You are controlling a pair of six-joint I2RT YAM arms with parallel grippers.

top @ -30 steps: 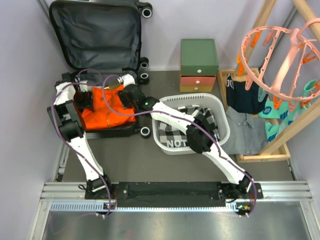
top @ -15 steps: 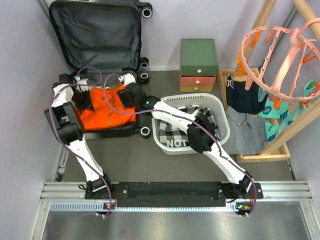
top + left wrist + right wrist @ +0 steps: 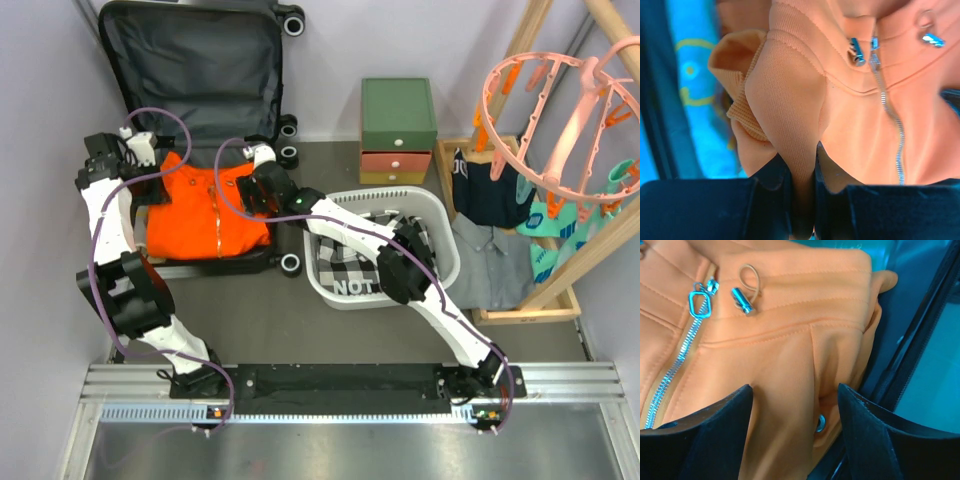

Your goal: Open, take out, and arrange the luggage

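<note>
Item: luggage (image 3: 190,70), hard-shell suitcase with black wheels, lying open at the far left of the table; lid upright against the back wall showing dark grey fabric lining, lower shell flat in front of it

Contents: orange zip jacket (image 3: 205,205) spread over the lower shell; silver zipper, metal-tipped drawcord, ribbed cuff. No brand mark readable on it. In the left wrist view a blue cloth (image 3: 690,85) beneath it bears a yellow printed mark, not legible

Left gripper (image 3: 802,165): at the jacket's left side, jaws pinched tight on a raised fold of the orange fabric

Right gripper (image 3: 795,405): at the jacket's right side near the zipper, jaws spread wide over the cloth, nothing clamped between them

Adjacent: white laundry basket (image 3: 445,255), right of the suitcase, holding a black-and-white checked cloth (image 3: 355,287) printed "NOT" in white capitals; the rest of the word is hidden

Behind the basket: small drawer box (image 3: 398,130), green top, orange drawer, no label visible

Far right: wooden rack with a pink clip hanger (image 3: 560,100); dark garment (image 3: 490,195) with white lettering too small to read
</note>
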